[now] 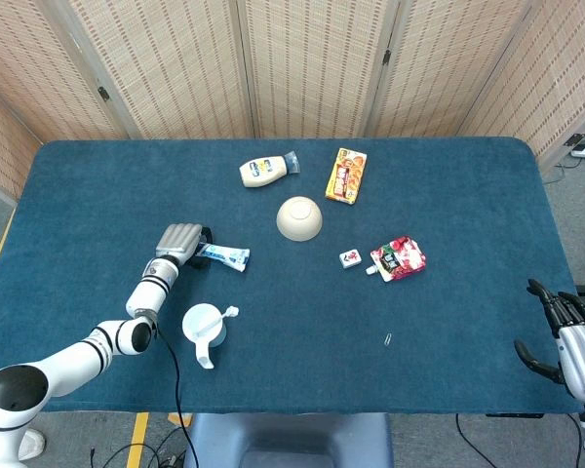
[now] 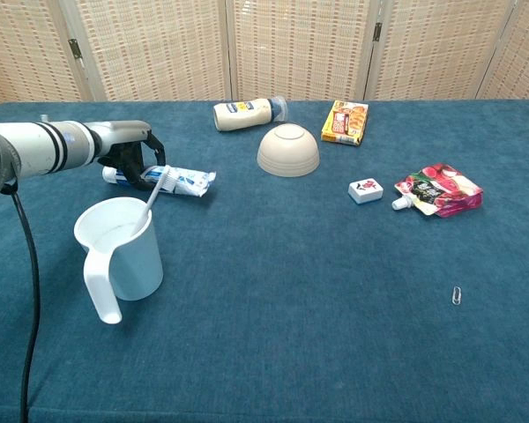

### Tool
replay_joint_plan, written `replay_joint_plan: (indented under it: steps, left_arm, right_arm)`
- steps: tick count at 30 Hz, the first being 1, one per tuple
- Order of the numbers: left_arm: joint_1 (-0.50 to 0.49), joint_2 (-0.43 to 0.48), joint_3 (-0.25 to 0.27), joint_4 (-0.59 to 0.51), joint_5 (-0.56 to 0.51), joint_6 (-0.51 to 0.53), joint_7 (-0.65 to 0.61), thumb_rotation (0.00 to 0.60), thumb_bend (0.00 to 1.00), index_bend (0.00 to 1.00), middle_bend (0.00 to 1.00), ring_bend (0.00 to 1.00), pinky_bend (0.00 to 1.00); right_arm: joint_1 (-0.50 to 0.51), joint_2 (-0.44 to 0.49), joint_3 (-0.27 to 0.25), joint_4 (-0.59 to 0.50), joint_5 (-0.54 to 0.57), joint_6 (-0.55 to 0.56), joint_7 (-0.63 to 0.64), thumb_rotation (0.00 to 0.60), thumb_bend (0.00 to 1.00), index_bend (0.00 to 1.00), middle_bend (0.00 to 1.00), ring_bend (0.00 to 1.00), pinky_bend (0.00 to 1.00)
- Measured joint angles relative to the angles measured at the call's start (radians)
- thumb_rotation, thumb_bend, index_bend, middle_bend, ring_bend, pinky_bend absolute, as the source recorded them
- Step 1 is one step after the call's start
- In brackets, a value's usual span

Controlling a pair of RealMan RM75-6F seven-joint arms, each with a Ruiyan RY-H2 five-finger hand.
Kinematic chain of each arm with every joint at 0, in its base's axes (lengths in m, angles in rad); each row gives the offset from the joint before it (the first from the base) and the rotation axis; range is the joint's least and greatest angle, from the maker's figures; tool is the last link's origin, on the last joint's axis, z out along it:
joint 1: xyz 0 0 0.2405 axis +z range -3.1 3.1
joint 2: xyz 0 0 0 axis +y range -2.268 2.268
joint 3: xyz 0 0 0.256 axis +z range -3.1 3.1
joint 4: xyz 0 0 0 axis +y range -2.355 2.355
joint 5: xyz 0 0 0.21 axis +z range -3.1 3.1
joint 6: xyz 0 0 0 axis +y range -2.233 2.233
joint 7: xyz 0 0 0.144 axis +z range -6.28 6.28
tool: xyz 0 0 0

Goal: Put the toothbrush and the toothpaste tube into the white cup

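Note:
The white cup (image 1: pixel 202 326) (image 2: pixel 123 249) stands near the table's front left with the toothbrush (image 2: pixel 154 199) leaning in it, bristle end (image 1: pixel 231 312) over the rim. Just behind the cup lies the blue-and-white toothpaste tube (image 1: pixel 226 256) (image 2: pixel 187 180). My left hand (image 1: pixel 178 240) (image 2: pixel 134 159) covers the tube's cap end, dark fingers (image 2: pixel 147 173) curled around it. The tube's free end sits slightly raised off the cloth. My right hand (image 1: pixel 568 337) hangs off the table's front right corner, fingers apart and holding nothing; only the head view shows it.
An upturned beige bowl (image 2: pixel 287 150) sits at centre back, with a mayonnaise bottle (image 2: pixel 245 113) and an orange snack box (image 2: pixel 346 122) behind it. A small white box (image 2: pixel 365 189), a red pouch (image 2: pixel 438 190) and a paper clip (image 2: pixel 458 295) lie to the right.

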Motion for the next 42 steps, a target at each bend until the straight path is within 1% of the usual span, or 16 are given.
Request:
replay_joint_plan:
  steps: [3, 8, 14, 18, 20, 21, 23, 27, 29, 33, 35, 39, 42]
  left_arm:
    - [0.017, 0.001, -0.017, 0.001, 0.031, 0.018, -0.043, 0.6, 0.38, 0.61, 1.0, 0.92, 0.97]
    - [0.057, 0.033, -0.056, -0.03, 0.085, 0.042, -0.161, 0.6, 0.38, 0.63, 1.0, 0.92, 0.97]
    - [0.136, 0.142, -0.101, -0.156, 0.184, 0.071, -0.361, 0.6, 0.38, 0.65, 1.0, 0.92, 0.97]
    - [0.203, 0.242, -0.123, -0.262, 0.261, 0.083, -0.517, 0.6, 0.38, 0.65, 1.0, 0.92, 0.97]
    - [0.231, 0.285, -0.13, -0.31, 0.295, 0.087, -0.585, 0.6, 0.38, 0.66, 1.0, 0.92, 0.97]
    - [0.255, 0.319, -0.135, -0.35, 0.325, 0.092, -0.644, 0.6, 0.38, 0.66, 1.0, 0.92, 0.97]
    - [0.279, 0.352, -0.139, -0.389, 0.357, 0.099, -0.705, 0.6, 0.38, 0.66, 1.0, 0.92, 0.97]
    - [0.339, 0.44, -0.145, -0.484, 0.459, 0.122, -0.887, 0.6, 0.38, 0.66, 1.0, 0.92, 0.97]
    - [0.363, 0.478, -0.142, -0.52, 0.514, 0.137, -0.968, 0.6, 0.38, 0.67, 1.0, 0.92, 0.97]
    - [0.411, 0.565, -0.118, -0.59, 0.664, 0.197, -1.134, 0.6, 0.38, 0.67, 1.0, 0.92, 0.97]
    - [0.428, 0.601, -0.1, -0.614, 0.726, 0.235, -1.182, 0.6, 0.38, 0.67, 1.0, 0.92, 0.97]
    - [0.456, 0.677, -0.043, -0.664, 0.847, 0.323, -1.261, 0.6, 0.38, 0.67, 1.0, 0.92, 0.97]
    - [0.461, 0.712, 0.001, -0.691, 0.913, 0.363, -1.287, 0.6, 0.38, 0.67, 1.0, 0.91, 0.97]
  right_arm:
    - [-0.001, 0.0, -0.001, 0.002, -0.001, 0.002, 0.002, 0.6, 0.21, 0.04, 0.21, 0.25, 0.18]
    - [-0.004, 0.0, -0.001, 0.004, -0.005, 0.008, 0.005, 0.6, 0.21, 0.04, 0.21, 0.25, 0.18]
    - [-0.002, -0.006, -0.003, 0.01, -0.009, 0.006, 0.008, 0.6, 0.21, 0.04, 0.21, 0.25, 0.18]
    - [0.001, -0.007, -0.001, 0.009, -0.015, 0.006, 0.006, 0.6, 0.21, 0.04, 0.21, 0.25, 0.18]
    - [0.003, -0.007, 0.0, 0.006, -0.018, 0.007, 0.003, 0.6, 0.21, 0.04, 0.21, 0.25, 0.18]
    - [0.004, -0.007, 0.0, 0.005, -0.019, 0.007, 0.002, 0.6, 0.21, 0.04, 0.21, 0.25, 0.18]
    - [0.007, -0.007, 0.0, 0.002, -0.021, 0.005, -0.002, 0.6, 0.21, 0.04, 0.21, 0.25, 0.18]
    - [0.01, -0.006, 0.001, -0.006, -0.025, 0.002, -0.01, 0.6, 0.21, 0.04, 0.21, 0.25, 0.18]
    - [0.012, -0.006, 0.001, -0.011, -0.029, 0.002, -0.015, 0.6, 0.21, 0.04, 0.21, 0.25, 0.18]
    - [0.015, -0.005, 0.0, -0.018, -0.032, 0.0, -0.023, 0.6, 0.21, 0.04, 0.21, 0.25, 0.18]
    - [0.016, -0.004, 0.0, -0.021, -0.034, 0.0, -0.027, 0.6, 0.21, 0.04, 0.21, 0.25, 0.18]
    - [0.016, -0.003, -0.001, -0.026, -0.036, 0.002, -0.031, 0.6, 0.21, 0.04, 0.21, 0.25, 0.18]
    - [0.016, -0.004, -0.002, -0.028, -0.038, 0.001, -0.035, 0.6, 0.21, 0.04, 0.21, 0.25, 0.18]
